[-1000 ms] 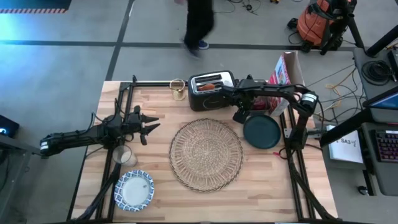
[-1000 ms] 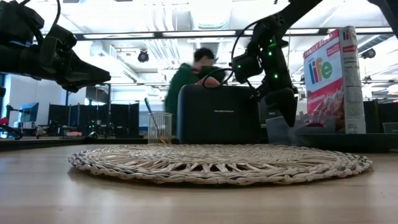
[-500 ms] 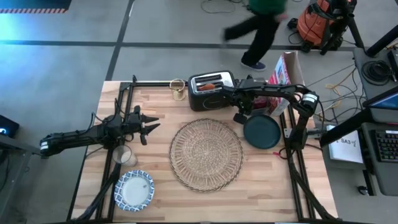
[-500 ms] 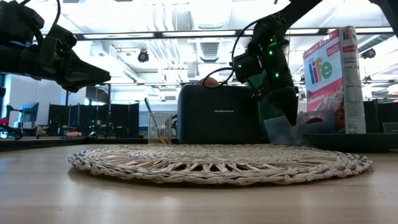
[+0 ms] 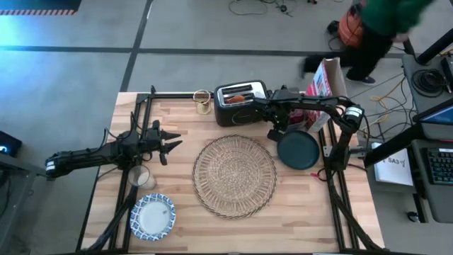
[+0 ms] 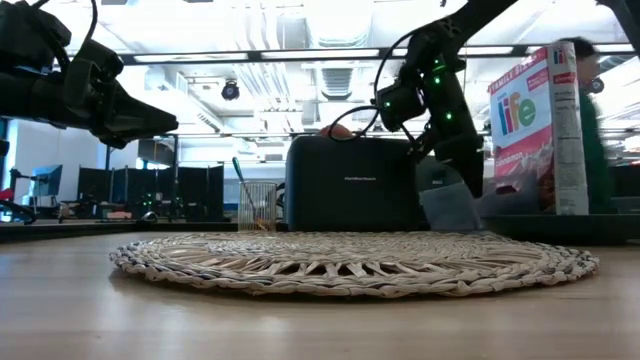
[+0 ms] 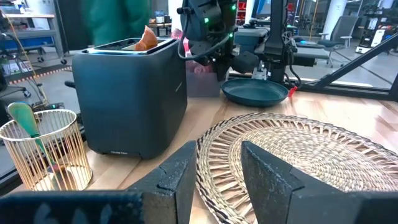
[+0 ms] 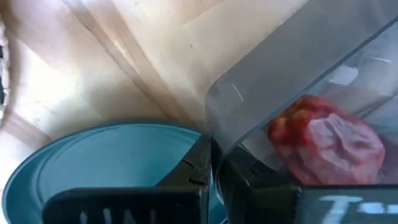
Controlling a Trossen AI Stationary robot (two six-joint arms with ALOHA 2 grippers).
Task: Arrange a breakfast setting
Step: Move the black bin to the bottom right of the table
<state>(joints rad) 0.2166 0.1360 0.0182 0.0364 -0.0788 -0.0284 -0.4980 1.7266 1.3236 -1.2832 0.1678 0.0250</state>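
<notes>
The right gripper [image 5: 274, 133] holds the clear container's rim, fingers pinched narrow; the left gripper [image 5: 168, 144] hovers partly open.

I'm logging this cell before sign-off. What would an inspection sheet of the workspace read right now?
Surface: wooden table.
Job's things: placemat centre; plate to its right; bowl and glass front left.
Clutter: toaster, utensil holder, cereal box, clear container.
Grippers: left tool open, hovering; right tool holding clear container's rim.
Cables: on floor.
Surroundings: person behind table.
</notes>
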